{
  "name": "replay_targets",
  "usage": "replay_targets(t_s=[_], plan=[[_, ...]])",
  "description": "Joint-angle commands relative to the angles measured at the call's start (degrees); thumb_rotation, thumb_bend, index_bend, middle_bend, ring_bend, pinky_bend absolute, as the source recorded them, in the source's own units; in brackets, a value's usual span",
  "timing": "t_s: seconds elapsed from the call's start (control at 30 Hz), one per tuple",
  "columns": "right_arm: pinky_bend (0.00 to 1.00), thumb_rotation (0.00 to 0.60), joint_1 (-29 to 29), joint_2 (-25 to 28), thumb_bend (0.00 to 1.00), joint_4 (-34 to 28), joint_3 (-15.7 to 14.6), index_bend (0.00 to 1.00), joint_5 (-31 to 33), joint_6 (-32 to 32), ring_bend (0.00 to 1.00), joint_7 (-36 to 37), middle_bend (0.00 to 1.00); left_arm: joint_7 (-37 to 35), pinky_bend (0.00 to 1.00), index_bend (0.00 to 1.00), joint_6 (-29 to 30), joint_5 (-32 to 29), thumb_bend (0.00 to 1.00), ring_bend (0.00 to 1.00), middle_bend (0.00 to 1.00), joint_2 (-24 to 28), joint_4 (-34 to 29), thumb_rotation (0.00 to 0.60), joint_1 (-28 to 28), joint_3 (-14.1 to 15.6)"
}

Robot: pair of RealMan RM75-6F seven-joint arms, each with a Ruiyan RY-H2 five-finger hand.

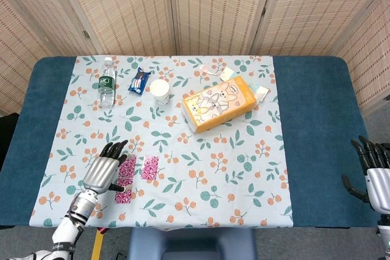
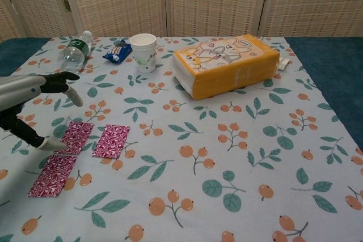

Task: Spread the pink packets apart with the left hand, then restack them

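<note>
Three pink packets lie apart near the table's front left. One pink packet (image 2: 75,137) is beside a second (image 2: 112,140), and a third (image 2: 53,175) lies nearer the front edge. In the head view they are the left packet (image 1: 128,166), the right packet (image 1: 150,167) and the near packet (image 1: 124,196). My left hand (image 1: 107,167) (image 2: 33,106) hovers raised over the left packets, fingers spread, holding nothing; it partly hides the left one from above. My right hand (image 1: 372,172) hangs open off the table's right side.
Along the far side of the floral cloth (image 1: 256,168) lie a water bottle (image 1: 106,81), a blue snack packet (image 1: 140,80), a white paper cup (image 1: 161,91) and a large orange tissue pack (image 1: 219,105). Folding screens stand behind the table.
</note>
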Motion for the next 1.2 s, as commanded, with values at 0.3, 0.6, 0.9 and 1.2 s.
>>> replay_targets(t_s=[0.3, 0.6, 0.9, 1.2], plan=[[0.00, 0.600, -0.06, 0.11, 0.39, 0.12, -0.08, 0.04, 0.09, -0.08, 0.00, 0.30, 0.03, 9.22, 0.00, 0.25, -5.72, -9.96, 0.15, 0.00, 0.01, -3.71, 3.08, 0.599, -6.63, -3.51], [0.00, 0.600, 0.13, -0.07, 0.39, 0.51, -0.07, 0.04, 0.27, -0.55, 0.00, 0.66, 0.03, 12.18, 0.00, 0.25, -6.01, -15.36, 0.15, 0.00, 0.01, -5.02, 7.72, 0.600, -7.82, -2.47], [0.00, 0.600, 0.13, -0.08, 0.39, 0.46, -0.11, 0.04, 0.42, -0.68, 0.00, 0.52, 0.03, 12.80, 0.00, 0.24, -5.68, -16.64, 0.15, 0.00, 0.01, -5.63, 9.01, 0.600, -8.29, -1.38], [0.00, 0.600, -0.11, -0.02, 0.39, 0.52, -0.13, 0.04, 0.61, -0.50, 0.00, 0.66, 0.03, 14.32, 0.00, 0.22, -6.00, -19.17, 0.15, 0.00, 0.01, -6.44, 10.38, 0.600, -9.33, -1.09]])
